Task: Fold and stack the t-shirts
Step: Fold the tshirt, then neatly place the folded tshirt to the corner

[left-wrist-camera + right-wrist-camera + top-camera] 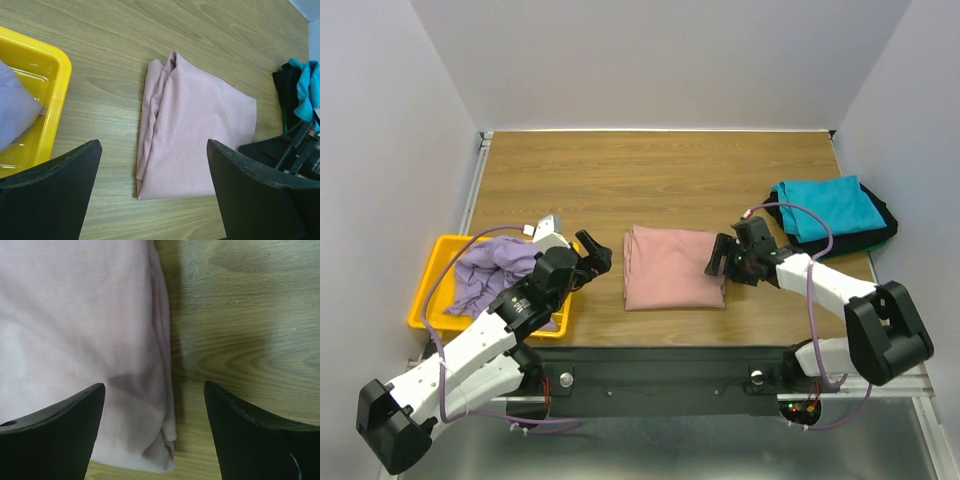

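Note:
The dusty pink t-shirt [670,266] lies folded into a rectangle in the middle of the table; it also shows in the left wrist view [195,125] and the right wrist view [75,330]. My left gripper [598,253] is open and empty, to the left of it. My right gripper [719,259] is open, its jaws straddling the shirt's right edge. The teal t-shirt [825,205] lies folded on the black t-shirt [880,225] at the right. The lavender t-shirt [495,270] is crumpled in the yellow bin [430,290].
The yellow bin also shows in the left wrist view [50,75], at the table's left front. White walls enclose the wooden table [650,170] on three sides. Cables trail from both arms.

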